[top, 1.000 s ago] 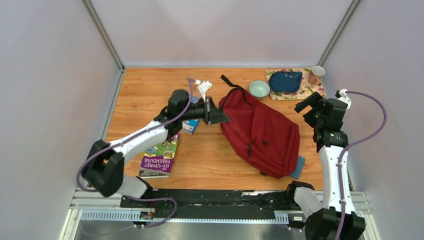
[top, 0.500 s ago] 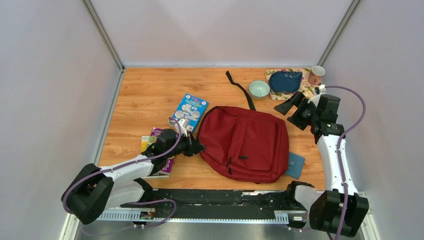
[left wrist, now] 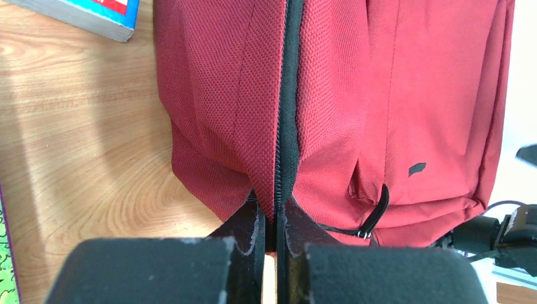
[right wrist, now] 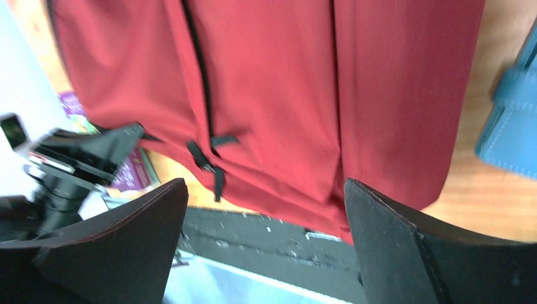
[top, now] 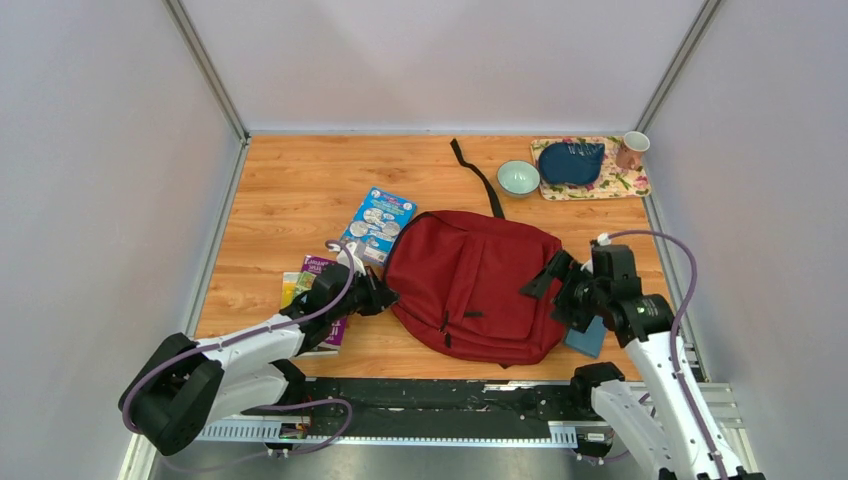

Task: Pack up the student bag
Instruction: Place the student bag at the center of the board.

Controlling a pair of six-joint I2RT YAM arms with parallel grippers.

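The student bag (top: 470,285) is a large dark red backpack lying flat at the middle of the table, with one black strap (top: 478,175) trailing to the far side. My left gripper (top: 386,297) is at its left edge. In the left wrist view the fingers (left wrist: 253,221) are shut on the bag's (left wrist: 392,95) red fabric right at the black zipper (left wrist: 288,126). My right gripper (top: 548,288) hovers over the bag's right side. Its jaws stand wide open and empty (right wrist: 265,190) above the red fabric (right wrist: 272,82) and a zip pull (right wrist: 212,168).
A blue wallet (top: 588,338) lies by the bag's near right corner. A blue book (top: 378,222) and a purple book (top: 320,300) lie to the left. At the far right are a bowl (top: 518,178), a floral mat (top: 612,182) with a dark pouch (top: 570,162), and a mug (top: 631,150).
The left gripper pulled the bag nearer and leftward. The right arm swung from the far right down over the bag's right side.
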